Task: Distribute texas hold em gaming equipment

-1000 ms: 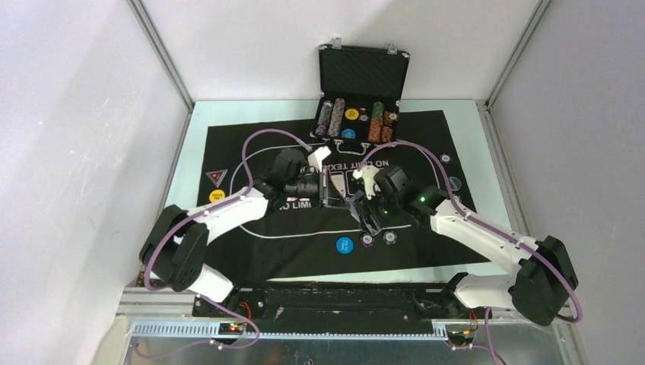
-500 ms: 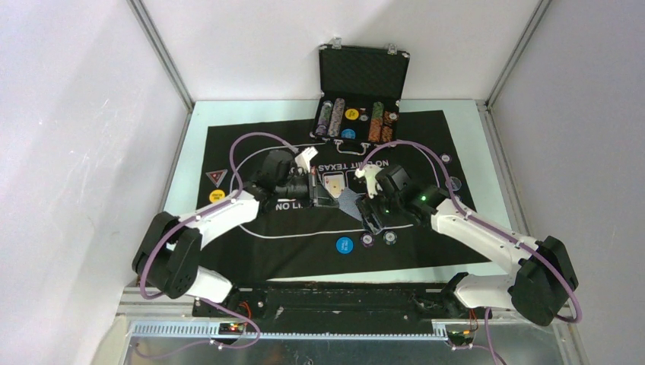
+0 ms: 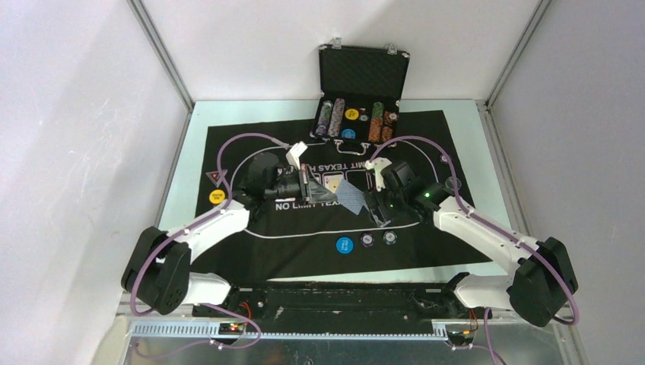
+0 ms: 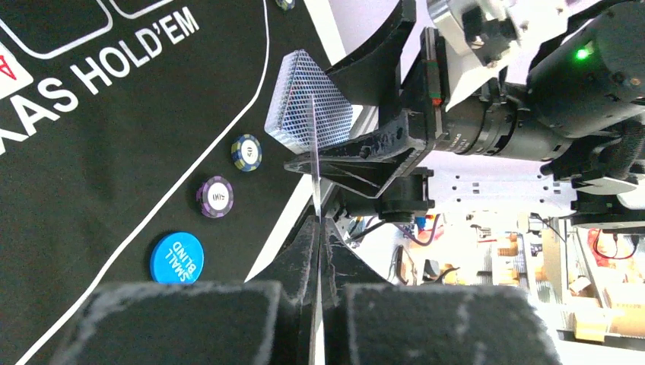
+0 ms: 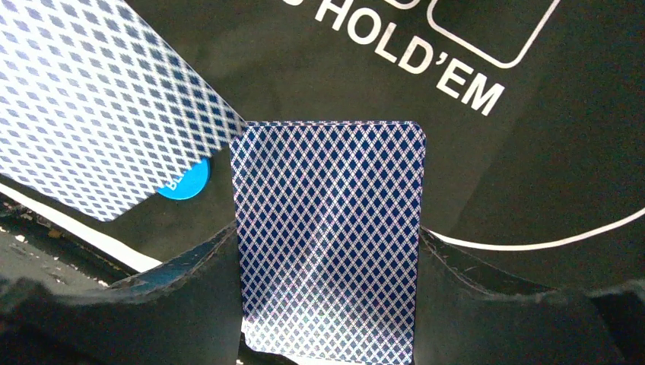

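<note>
Left wrist view is showing you the left gripper [image 4: 316, 228] clenching a single card [image 4: 312, 152] by its lower edge; the card is standing edge-on above the black mat [image 4: 114, 152]. Your right gripper [image 5: 328, 281] is grasping the blue-backed deck [image 5: 327, 198] between its fingers, just beside that card. You are also seeing a blue button [image 4: 176, 257] and a purple chip [image 4: 217, 196] lying on the mat.

- Pale green table [image 3: 251, 110], bare along its far and side edges.
- Black felt mat [image 3: 289, 255] with white lettering, spread flat across most of it.
- Open black case [image 3: 363, 72] at the far side, its front over the mat's edge.
</note>
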`<state>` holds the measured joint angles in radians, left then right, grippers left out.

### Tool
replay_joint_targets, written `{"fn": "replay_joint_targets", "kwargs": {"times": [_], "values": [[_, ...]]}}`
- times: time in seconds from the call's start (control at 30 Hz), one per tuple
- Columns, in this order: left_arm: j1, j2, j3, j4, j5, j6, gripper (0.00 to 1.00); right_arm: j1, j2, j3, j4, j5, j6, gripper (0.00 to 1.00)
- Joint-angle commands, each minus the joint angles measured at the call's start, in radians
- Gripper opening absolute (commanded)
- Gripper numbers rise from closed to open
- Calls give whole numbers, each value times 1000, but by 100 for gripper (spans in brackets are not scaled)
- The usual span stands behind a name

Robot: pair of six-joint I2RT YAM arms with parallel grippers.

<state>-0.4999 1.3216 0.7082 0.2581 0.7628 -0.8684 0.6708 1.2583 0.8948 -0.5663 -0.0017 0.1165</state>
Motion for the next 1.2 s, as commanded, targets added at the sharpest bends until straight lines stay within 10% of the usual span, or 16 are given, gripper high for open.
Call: {"fn": "replay_joint_targets", "kwargs": {"times": [0.0,0.27,0.77,1.17], "values": [[23,-42,-17,73,14,-36,0,-12,-31,3,24,58,29,0],[57,69,109,-97,34,177,0,-49,-45,3,6,120,64,0],[56,687,853,-912,141,917,0,-85,-86,-26,11,113,76,0],[21,1090,1449,-1272,37,1050,0,-93,-67,-31,18,98,75,0]]}}
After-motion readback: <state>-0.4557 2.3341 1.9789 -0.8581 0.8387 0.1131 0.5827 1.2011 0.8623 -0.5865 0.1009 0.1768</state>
